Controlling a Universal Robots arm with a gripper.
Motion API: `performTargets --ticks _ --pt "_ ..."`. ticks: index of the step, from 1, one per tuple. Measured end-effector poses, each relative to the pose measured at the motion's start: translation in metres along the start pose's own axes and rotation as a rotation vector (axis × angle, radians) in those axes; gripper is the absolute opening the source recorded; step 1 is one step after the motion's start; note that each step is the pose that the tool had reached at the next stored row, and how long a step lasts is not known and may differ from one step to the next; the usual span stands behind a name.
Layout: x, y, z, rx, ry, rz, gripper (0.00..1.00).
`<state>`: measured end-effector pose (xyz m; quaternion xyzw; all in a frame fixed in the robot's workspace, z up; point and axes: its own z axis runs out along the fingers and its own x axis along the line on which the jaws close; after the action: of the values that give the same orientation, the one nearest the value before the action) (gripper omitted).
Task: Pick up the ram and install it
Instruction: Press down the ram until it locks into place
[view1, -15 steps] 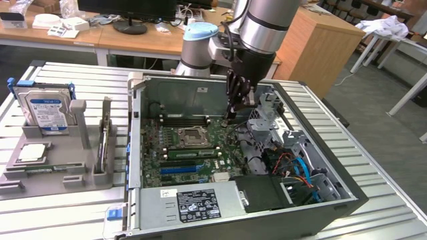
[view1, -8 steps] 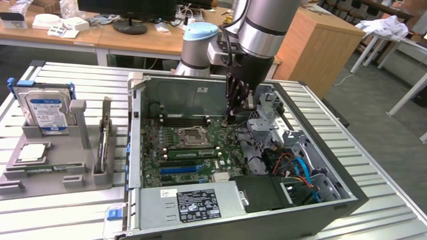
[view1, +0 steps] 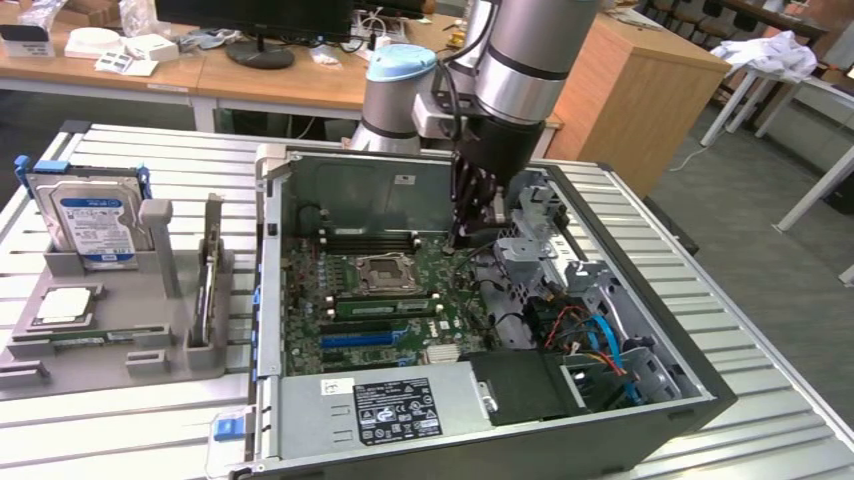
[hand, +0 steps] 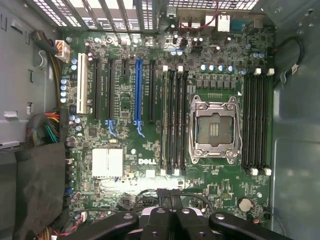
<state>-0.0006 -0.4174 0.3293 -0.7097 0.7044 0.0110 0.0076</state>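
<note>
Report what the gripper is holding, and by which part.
It is holding nothing. The gripper hangs low inside the open computer case, over the motherboard near the processor socket.

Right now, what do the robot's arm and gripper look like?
The arm is a thick silver-grey tube with a light blue joint cap and black cables along it. The gripper is black, with jointed links and round bolt heads.

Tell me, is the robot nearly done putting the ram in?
Yes. Done: the gripper hangs inside the case, over the motherboard, by the slots. In hand: nothing. Left: the other slots look empty, but one ram stick is installed.
</note>
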Motion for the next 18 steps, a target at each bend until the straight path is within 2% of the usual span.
performTargets --ticks 18 --pt "0.0 -0.0001 0.014 0.0159 -0.0002 0.0 0.11"
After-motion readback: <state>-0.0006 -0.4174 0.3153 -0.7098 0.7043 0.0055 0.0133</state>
